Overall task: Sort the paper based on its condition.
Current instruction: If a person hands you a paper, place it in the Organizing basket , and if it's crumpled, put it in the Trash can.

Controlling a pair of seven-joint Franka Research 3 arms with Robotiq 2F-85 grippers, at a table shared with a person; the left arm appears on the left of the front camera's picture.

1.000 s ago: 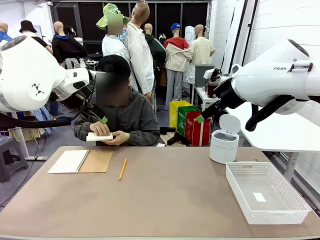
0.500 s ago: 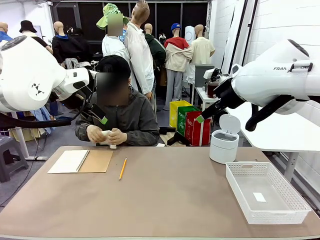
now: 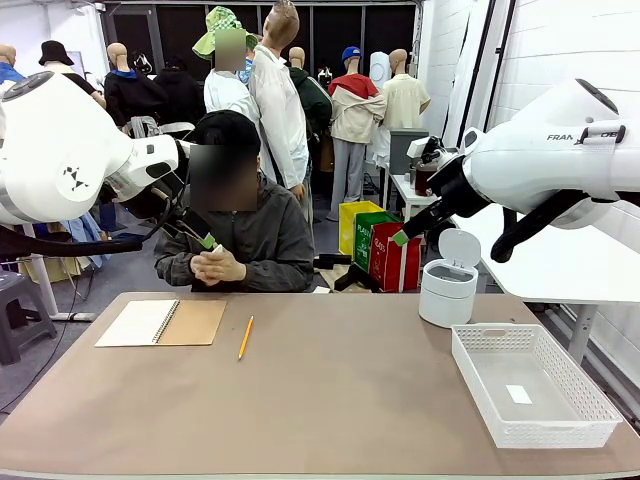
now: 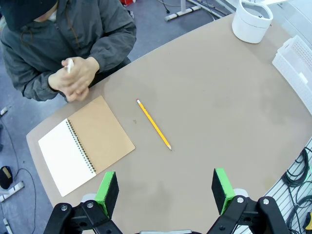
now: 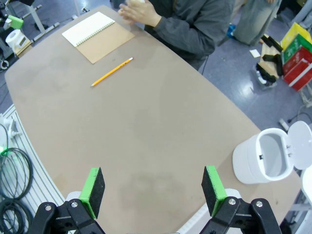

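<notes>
While the person at the far side of the table [image 3: 330, 400] presses both hands [image 3: 215, 266] together, the paper [image 4: 69, 66] is squeezed between them, just behind the notebook [image 3: 160, 323]. A small white bit of it sticks out above the fingers. The notebook lies flat and open, with one white page and the brown cover showing. A yellow pencil [image 3: 245, 337] lies just to the right of the notebook, not touching it. Much farther right of the notebook stands a white bin [image 3: 447, 285] with its lid up. A white basket [image 3: 478, 388] is in front of the bin and nearer to the robot. The left gripper [image 4: 165, 187] hangs high in the air over the notebook's part of the table, its jaws spread wide and holding nothing. The right gripper [image 5: 153, 187] hangs far to the right of the notebook, also spread wide and empty.
</notes>
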